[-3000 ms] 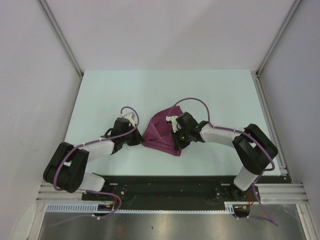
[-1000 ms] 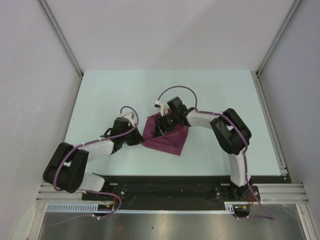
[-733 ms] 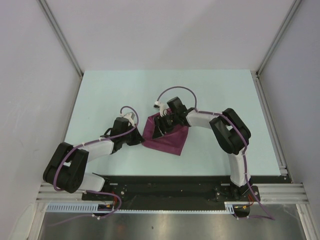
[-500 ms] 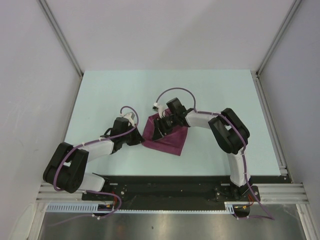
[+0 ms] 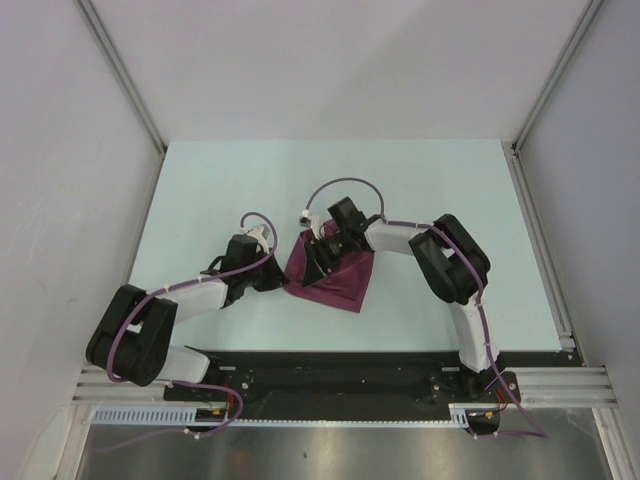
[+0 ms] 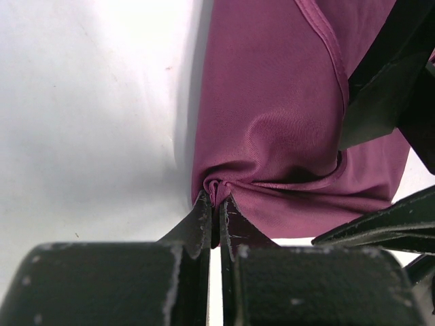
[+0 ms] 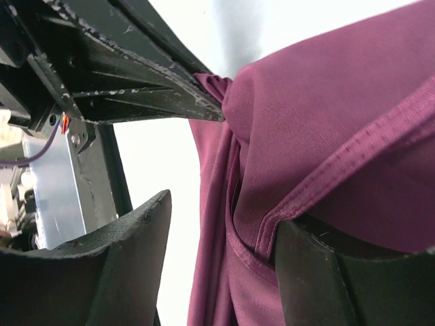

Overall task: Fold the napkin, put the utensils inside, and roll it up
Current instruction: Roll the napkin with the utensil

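The magenta napkin (image 5: 346, 285) lies creased and partly folded on the table, between the two arms. My left gripper (image 5: 284, 284) is shut on its bunched left corner (image 6: 219, 188), low on the table. My right gripper (image 5: 316, 258) is over the napkin's left part, close to the left gripper. In the right wrist view its jaws (image 7: 224, 251) stand apart around a hemmed fold of napkin (image 7: 319, 136), with the hem resting on the right finger (image 7: 326, 278). The left gripper's fingers (image 7: 149, 95) show just beyond. The utensils are out of view.
The pale table (image 5: 450, 180) is bounded by white walls and metal rails (image 5: 535, 230) at the sides. The black base plate (image 5: 340, 375) runs along the near edge. The right arm's elbow (image 5: 455, 260) stands to the right of the napkin.
The right gripper has moved left across the napkin, from its right part to beside the left gripper, and the cloth's upper right corner has come in. The left gripper has held still.
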Robot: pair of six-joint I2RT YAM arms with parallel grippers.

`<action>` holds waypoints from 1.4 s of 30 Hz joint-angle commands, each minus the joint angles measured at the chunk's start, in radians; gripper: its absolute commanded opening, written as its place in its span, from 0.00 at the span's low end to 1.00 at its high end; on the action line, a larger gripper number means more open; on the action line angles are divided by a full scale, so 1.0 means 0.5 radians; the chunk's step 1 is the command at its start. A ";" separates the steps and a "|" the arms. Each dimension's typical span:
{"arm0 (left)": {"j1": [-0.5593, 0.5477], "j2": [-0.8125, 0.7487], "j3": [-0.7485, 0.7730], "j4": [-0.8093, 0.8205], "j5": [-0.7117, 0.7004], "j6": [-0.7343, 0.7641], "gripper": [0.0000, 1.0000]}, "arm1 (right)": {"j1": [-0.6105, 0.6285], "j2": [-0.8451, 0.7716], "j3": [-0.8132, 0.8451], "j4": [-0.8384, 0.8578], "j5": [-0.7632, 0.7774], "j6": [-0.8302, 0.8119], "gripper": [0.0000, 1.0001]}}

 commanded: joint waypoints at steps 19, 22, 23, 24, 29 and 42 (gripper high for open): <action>0.012 -0.026 0.105 -0.001 -0.003 -0.004 0.00 | 0.237 -0.871 -0.388 0.027 1.216 -0.277 0.65; 0.012 -0.020 0.123 -0.022 -0.015 -0.007 0.00 | 0.449 -0.865 -0.409 0.005 1.504 -0.348 0.66; 0.012 -0.020 0.127 -0.025 -0.019 -0.004 0.00 | 0.495 -0.852 -0.418 0.002 1.572 -0.354 0.66; 0.012 -0.017 0.130 -0.025 -0.016 -0.007 0.00 | 0.553 -0.822 -0.425 0.011 1.670 -0.360 0.65; 0.012 -0.007 0.139 -0.028 -0.006 -0.004 0.00 | 0.584 -0.699 -0.409 0.024 1.723 -0.339 0.64; 0.012 -0.013 0.133 -0.025 0.003 -0.004 0.00 | 0.517 -0.490 -0.326 0.024 1.569 -0.345 0.63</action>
